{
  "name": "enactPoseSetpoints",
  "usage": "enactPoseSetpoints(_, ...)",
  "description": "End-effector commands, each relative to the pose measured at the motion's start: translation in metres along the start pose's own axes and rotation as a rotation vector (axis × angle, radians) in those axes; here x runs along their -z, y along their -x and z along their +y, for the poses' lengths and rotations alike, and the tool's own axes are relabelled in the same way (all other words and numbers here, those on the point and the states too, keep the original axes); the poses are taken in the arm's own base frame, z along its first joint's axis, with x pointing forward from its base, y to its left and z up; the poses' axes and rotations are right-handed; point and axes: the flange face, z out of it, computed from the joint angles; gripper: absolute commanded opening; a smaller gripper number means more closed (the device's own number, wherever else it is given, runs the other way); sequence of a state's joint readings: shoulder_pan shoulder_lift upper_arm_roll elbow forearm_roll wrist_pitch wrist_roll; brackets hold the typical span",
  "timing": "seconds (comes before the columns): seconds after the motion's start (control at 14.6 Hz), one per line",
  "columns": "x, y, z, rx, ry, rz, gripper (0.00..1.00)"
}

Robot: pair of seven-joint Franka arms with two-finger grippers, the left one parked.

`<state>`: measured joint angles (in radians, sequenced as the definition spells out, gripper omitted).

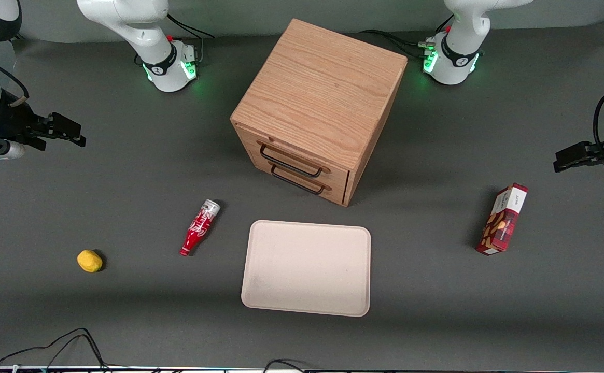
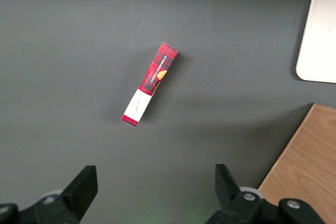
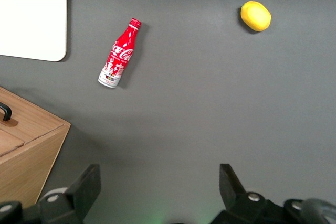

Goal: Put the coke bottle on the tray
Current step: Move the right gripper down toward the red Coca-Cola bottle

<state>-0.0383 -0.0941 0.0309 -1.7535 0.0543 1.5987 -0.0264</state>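
I see my black two-finger gripper [image 3: 160,192] hanging above the matte dark grey table [image 1: 125,171] at the working arm's end, well apart from everything; its fingers [image 3: 86,184] are spread wide with only bare tabletop between them, holding and touching nothing.

I place everything relative to the flat beige rectangular tray [image 1: 307,268], which has rounded corners, a low rim and a smooth, faintly scuffed surface with nothing on it. The small slim red coke bottle [image 1: 199,227], glossy with white script and a silvery wide base, lies on its side on the table just beside the tray, toward the working arm's end, not touching it; its cap end points nearer the front camera than its base. A small rounded yellow fruit-like lump [image 1: 89,260] sits farther out the same way, well apart from the tray. The light oak-grain wooden drawer cabinet [image 1: 318,106], boxy with two black wire handles, stands near the tray, farther from the front camera. A red tartan cardboard snack box [image 1: 502,219] lies toward the parked arm's end
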Motion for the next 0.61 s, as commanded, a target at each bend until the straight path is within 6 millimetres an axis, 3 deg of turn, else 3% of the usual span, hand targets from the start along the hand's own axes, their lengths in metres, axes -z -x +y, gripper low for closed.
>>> enactPoseSetpoints(0.0,0.004,-0.004,0.0,-0.026,-0.022,-0.011,1.0)
enactPoseSetpoints(0.27,0.001,-0.01,-0.009,-0.016,-0.012,-0.038,1.0)
enactPoseSetpoints(0.48,-0.027,-0.03,-0.038,-0.12,-0.005,-0.085,1.0)
enactPoseSetpoints(0.55,-0.048,-0.042,-0.05,-0.126,0.0,-0.113,1.0)
